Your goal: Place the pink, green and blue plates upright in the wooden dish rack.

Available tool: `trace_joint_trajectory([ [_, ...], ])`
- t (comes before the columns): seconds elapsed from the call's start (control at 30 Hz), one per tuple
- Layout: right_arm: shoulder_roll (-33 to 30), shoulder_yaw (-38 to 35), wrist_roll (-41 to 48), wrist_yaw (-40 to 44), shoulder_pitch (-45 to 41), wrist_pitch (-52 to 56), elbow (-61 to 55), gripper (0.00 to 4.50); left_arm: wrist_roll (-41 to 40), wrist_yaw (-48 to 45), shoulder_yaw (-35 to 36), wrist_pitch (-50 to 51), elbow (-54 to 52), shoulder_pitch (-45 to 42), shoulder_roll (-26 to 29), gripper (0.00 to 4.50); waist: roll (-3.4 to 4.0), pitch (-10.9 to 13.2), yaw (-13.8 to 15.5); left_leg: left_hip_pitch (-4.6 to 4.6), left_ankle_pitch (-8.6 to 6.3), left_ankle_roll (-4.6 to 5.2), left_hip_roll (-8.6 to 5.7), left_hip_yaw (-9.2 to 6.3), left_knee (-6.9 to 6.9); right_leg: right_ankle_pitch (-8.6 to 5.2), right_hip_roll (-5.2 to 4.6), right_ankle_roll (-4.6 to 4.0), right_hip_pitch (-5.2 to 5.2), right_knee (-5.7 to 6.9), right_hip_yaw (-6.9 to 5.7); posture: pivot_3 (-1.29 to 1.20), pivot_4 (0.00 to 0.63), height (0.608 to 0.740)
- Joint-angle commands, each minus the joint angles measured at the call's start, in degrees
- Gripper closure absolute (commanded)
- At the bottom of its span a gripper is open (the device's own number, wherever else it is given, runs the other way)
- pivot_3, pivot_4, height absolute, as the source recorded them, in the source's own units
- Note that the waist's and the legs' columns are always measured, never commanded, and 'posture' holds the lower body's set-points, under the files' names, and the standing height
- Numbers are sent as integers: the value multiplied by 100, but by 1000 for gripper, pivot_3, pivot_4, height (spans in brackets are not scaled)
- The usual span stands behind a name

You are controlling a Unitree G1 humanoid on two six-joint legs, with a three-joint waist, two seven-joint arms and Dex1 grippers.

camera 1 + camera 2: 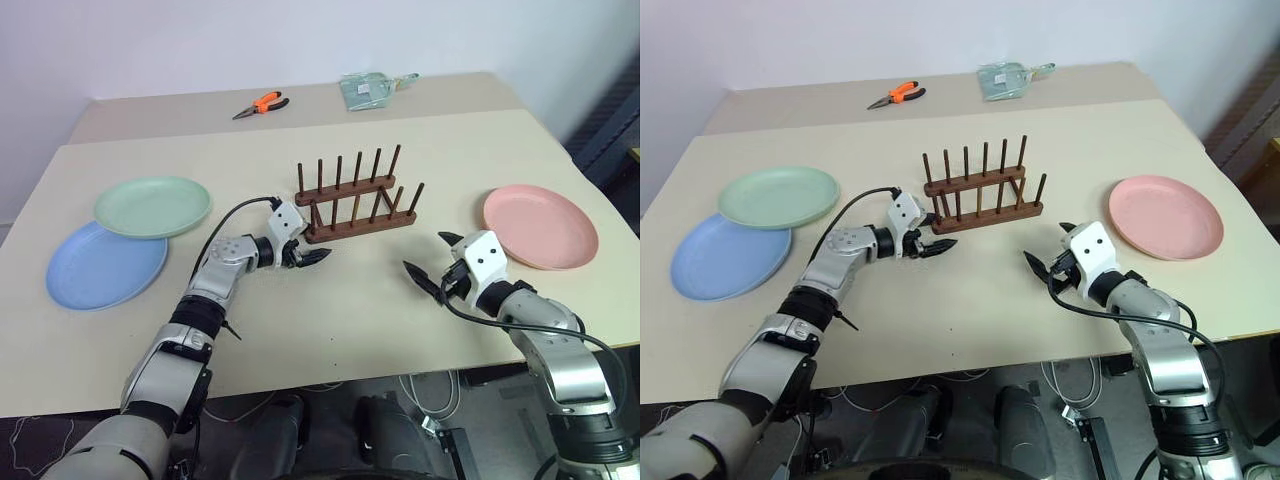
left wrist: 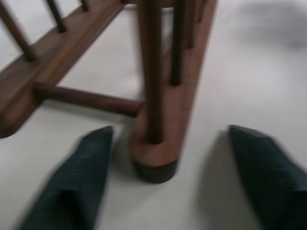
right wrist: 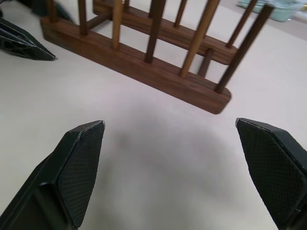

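Rack (image 1: 355, 200) end straddled by left end effector (image 1: 308, 256), fingers apart, closing on it. Right end effector (image 1: 431, 262) empty, spread wide; pink plate (image 1: 540, 226) beside it. Green plate (image 1: 152, 206) overlaps blue plate (image 1: 105, 265), off to the left of left end effector.

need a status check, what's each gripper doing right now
left gripper: open, jaws either side of the brown wooden dish rack end, holding nothing
right gripper: open, empty
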Motion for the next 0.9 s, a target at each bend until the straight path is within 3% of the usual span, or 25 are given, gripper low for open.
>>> trace_joint_trajectory([
  [0.03, -90, -147, 1, -13, 41, -37, -263, 0, 152, -98, -45, -31, 152, 116, 59, 2822, -1, -1, -9, 1, 0, 0, 1, 0, 0, 0, 1, 0, 0, 0, 0, 0, 150, 729],
  [0.1, -139, -160, -13, 17, 79, -58, -254, 0, 117, -291, -83, -54, -33, 214, 99, 3712, -1, -1, -16, 2, 0, 0, 1, 0, -1, 0, 1, 0, 0, 2, 0, 0, 150, 729],
  [0.37, -537, -629, 49, 182, 421, -112, -170, 0, -96, -1359, -347, 81, -1606, 868, 498, 3725, 1, -2, -8, 0, -1, 1, 2, 1, -7, -1, 1, -1, -4, 0, 3, 0, 150, 729],
  [0.53, -682, -855, 86, 299, 649, -138, -179, 0, -24, -1343, -329, 280, -1784, 952, 599, 3725, 1, -2, -7, 0, -1, 2, 2, 0, -3, -1, 0, -1, -2, -1, 2, 0, 150, 729],
  [0.57, -711, -876, 78, 338, 705, -137, -186, 0, 12, -1296, -312, 320, -1745, 957, 624, 2689, 1, -2, -8, 0, -1, 2, 2, 0, -4, -1, 0, -1, -2, 0, 2, 0, 150, 729],
  [0.7, -815, -904, 96, 548, 883, -137, -204, 0, 201, -1080, -251, 546, -1972, 1214, 950, 912, 1, -2, -25, 0, -1, 2, 2, 0, -5, -2, 0, 0, -2, -1, 2, 0, 150, 729],
  [0.8, -867, -793, 101, 711, 981, -156, -292, 850, 48, -1074, -114, 1060, -2562, 1652, 1355, 856, 4, -6, -66, 5, -1, 2, 5, 1, -11, -3, 2, -1, -2, 0, 5, 0, 150, 729],
  [0.83, -874, -741, 86, 740, 999, -152, -319, 1348, -54, -1107, -53, 1233, -2820, 1826, 1473, 856, 4, -8, -93, 6, -1, 2, 7, 1, -13, -3, 3, -2, -3, 1, 5, 0, 150, 729],
  [0.9, -836, -589, 9, 734, 954, -148, -344, 2337, -343, -1151, 95, 1652, -3466, 2231, 1668, 1477, 6, -9, -152, 8, -2, 2, 9, 0, -17, -4, 5, -5, -2, 2, 5, 0, 150, 729],
])
